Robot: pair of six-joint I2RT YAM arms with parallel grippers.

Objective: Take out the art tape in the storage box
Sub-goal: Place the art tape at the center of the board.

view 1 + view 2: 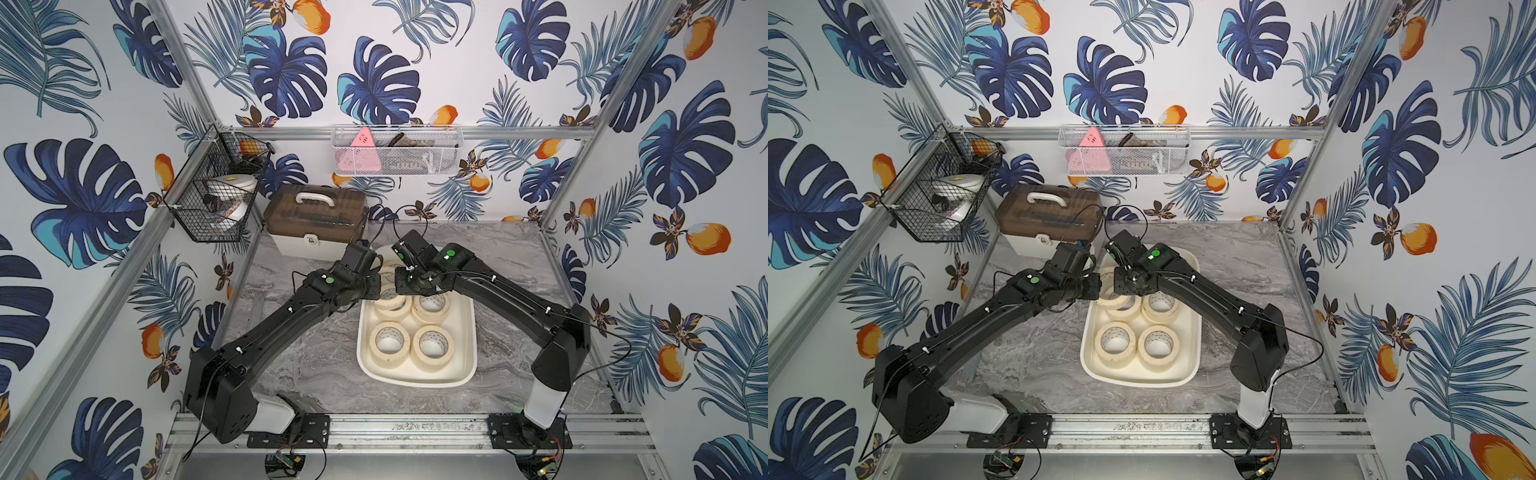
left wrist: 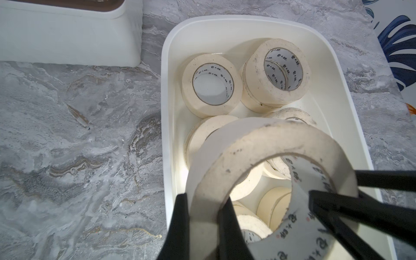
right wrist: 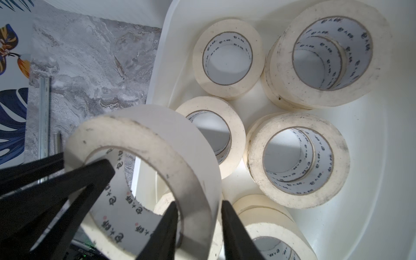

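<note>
one roll (image 2: 258, 139): left gripper (image 2: 203, 198), right gripper (image 3: 199, 202)

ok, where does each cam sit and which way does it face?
Top views: high over the arm bases, looking down and back at the table and storage box; left arm and right arm show whole.
Left wrist: on the left arm, looking past the left jaws at the held roll and white case; right jaws intrude.
Right wrist: on the right arm, looking down into the box; right jaws astride the roll, left jaws intrude.
Shared: both wrist views show that roll and both jaws.
</note>
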